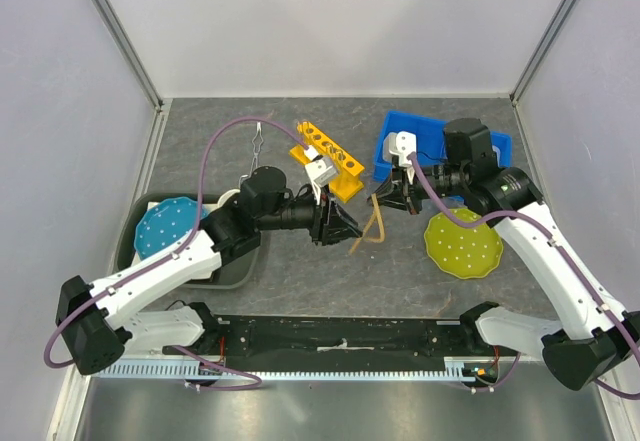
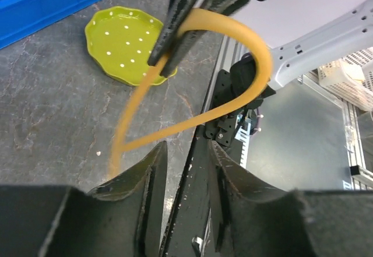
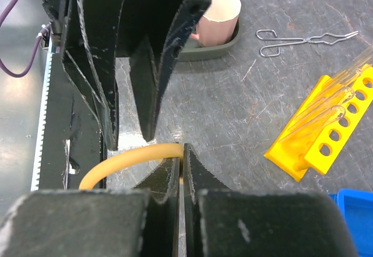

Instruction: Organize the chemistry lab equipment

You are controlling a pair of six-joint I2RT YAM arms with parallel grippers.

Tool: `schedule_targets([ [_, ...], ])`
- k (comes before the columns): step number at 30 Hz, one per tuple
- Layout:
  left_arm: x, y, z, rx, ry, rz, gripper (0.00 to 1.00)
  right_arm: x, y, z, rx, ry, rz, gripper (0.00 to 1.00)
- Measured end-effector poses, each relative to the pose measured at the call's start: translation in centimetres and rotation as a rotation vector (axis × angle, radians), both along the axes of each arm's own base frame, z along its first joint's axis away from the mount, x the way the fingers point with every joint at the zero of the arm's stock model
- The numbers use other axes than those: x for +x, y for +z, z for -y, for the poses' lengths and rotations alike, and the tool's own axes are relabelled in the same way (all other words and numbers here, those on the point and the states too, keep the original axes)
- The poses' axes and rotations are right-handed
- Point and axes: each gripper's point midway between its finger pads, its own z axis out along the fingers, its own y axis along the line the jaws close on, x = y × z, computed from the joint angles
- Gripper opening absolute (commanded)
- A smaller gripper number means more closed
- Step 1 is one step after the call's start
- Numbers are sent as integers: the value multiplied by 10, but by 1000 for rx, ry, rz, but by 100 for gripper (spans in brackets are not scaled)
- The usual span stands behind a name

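Observation:
My right gripper [image 1: 388,201] [image 3: 183,147] is shut on one end of the tan rubber loop [image 1: 371,230] [image 3: 125,159] [image 2: 257,50], high above the table's middle. Facing it, my left gripper [image 1: 343,228] [image 2: 187,150] stands open, its fingertips just short of the loop, nothing between them. The yellow holed rack [image 1: 329,157] [image 3: 322,141] lies behind them, tilted, with thin clear rods [image 3: 324,104] in it. Metal tongs [image 1: 256,151] [image 3: 303,39] lie at the back left. The squeeze bottle and flask are out of view.
A blue bin [image 1: 432,133] [image 2: 46,3] stands at the back right. A green dotted plate [image 1: 463,244] [image 2: 125,45] lies near the right arm. At the left, a grey tray [image 1: 128,236] holds a blue dotted plate [image 1: 165,226] and a cream mug [image 3: 219,13].

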Motion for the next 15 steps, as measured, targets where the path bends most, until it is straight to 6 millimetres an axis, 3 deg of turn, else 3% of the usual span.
schedule_targets([
  [6, 15, 4, 6, -22, 51, 36, 59, -1, -3, 1, -12, -7, -22, 2],
  [9, 17, 11, 4, -51, 68, 63, 76, 0, -4, 2, -18, -15, -21, 2],
  [10, 17, 13, 2, -58, 75, 71, 93, 0, -4, 2, -20, -17, -22, 2],
  [11, 16, 15, 0, -67, 84, 78, 100, 0, -5, 3, -22, -19, -24, 2],
  [15, 10, 23, -13, -128, 116, 107, 100, -1, -6, 3, -26, -17, -28, 2],
])
